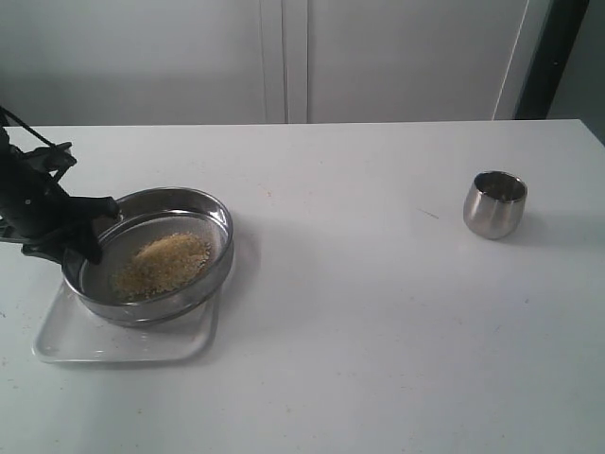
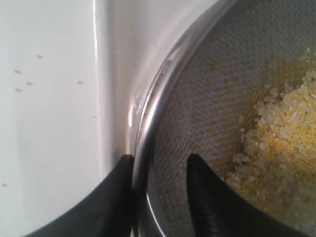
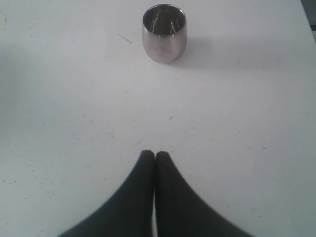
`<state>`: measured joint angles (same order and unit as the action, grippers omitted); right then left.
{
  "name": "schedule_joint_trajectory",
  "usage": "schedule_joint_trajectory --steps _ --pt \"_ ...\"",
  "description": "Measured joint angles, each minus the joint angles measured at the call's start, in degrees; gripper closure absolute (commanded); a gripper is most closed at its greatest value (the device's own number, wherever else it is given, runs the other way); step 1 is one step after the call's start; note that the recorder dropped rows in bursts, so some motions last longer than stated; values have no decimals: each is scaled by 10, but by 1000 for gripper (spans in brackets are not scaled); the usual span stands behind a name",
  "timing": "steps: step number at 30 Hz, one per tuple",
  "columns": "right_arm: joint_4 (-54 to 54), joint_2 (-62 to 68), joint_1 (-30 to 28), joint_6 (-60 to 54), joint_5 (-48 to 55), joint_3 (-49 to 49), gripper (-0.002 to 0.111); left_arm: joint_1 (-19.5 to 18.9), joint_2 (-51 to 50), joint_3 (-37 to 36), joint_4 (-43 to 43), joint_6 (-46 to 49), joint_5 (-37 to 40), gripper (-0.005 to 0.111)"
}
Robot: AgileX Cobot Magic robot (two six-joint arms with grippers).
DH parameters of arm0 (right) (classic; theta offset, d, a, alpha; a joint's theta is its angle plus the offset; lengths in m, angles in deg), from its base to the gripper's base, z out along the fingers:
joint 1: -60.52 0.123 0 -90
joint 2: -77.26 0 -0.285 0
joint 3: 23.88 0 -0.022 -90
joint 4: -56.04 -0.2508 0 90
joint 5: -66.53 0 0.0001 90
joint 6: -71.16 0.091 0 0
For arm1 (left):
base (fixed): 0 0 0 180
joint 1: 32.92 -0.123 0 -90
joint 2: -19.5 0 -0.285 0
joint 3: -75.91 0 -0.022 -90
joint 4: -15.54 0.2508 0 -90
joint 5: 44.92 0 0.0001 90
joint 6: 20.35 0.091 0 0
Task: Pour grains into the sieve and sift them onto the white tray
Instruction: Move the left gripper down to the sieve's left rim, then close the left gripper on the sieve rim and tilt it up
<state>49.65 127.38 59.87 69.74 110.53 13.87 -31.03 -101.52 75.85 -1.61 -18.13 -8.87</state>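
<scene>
One heap of grains [image 1: 163, 265] lay in the sieve [image 1: 219, 270], which sat on the white tray [image 1: 123, 345] at the near left. My left claw [image 2: 159, 165] straddled its rim, fingers [image 2: 212, 197] spread; my right claw [image 3: 155, 155], pressed together, faced the steel cup [image 3: 164, 32] at the right.

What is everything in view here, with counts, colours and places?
sieve: one, steel with grey mesh, over the tray at the table's left
grains: one small heap, yellow and pale, inside the sieve
tray: one, white, under the sieve
cup: one, shiny steel, upright at the table's right, standing alone
table: one, white, beneath everything
left gripper: one, black, jaws open astride the sieve's rim
right gripper: one, black, jaws shut, over bare table with the cup ahead
</scene>
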Motion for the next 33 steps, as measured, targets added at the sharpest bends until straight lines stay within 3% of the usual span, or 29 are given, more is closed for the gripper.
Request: schedule_joint_trajectory --steps 7,33 --pt "0 0 0 0 0 0 108 0 -1 0 2 0 0 106" --pt "0 0 0 1 0 0 108 1 33 0 25 -2 24 107"
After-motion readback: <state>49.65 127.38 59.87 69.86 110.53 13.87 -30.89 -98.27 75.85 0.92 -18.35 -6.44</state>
